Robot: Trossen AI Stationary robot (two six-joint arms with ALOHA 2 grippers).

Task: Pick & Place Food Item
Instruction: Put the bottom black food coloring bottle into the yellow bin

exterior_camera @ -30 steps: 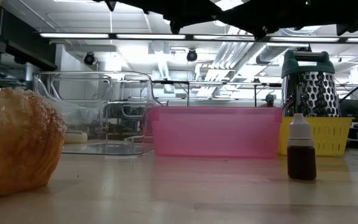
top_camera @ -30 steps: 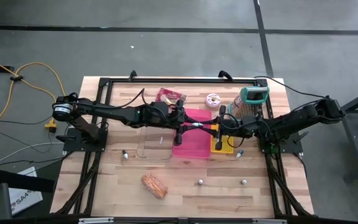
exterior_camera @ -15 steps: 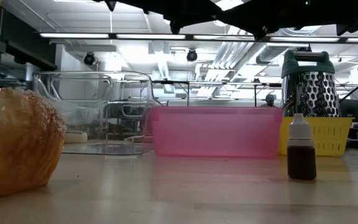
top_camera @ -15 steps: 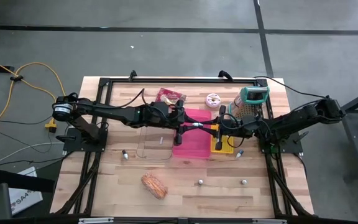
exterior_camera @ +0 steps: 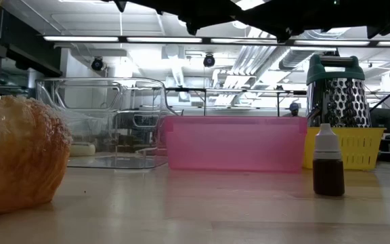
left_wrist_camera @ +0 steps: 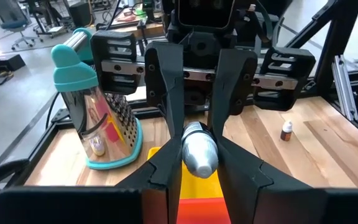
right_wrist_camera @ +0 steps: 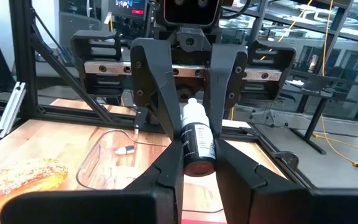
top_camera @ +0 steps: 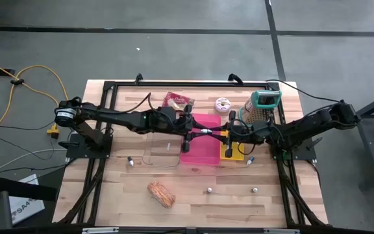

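**Bottle clamped from both ends above the pink bin**

Locate the left gripper at mid-table, reaching in from the left edge and pointing at the right gripper, which reaches in from the right edge. Note a narrow jaw setting on both, each pair of fingers pressed against one end of the same small bottle. Read the left grip as clamped on the tapered pale cap and the right grip as clamped near the dark base. See the bottle lying level between the two, clear of the surface, above the pink bin.

Find the pink bin at the centre of the table, with a clear container just beside it toward the left edge and a yellow basket just beside it toward the right edge. Find the grater upright near the far right corner. Find the bread roll alone toward the near edge, left of centre, well apart from both grippers. Note a small dropper bottle standing upright on the table in front of the yellow basket.
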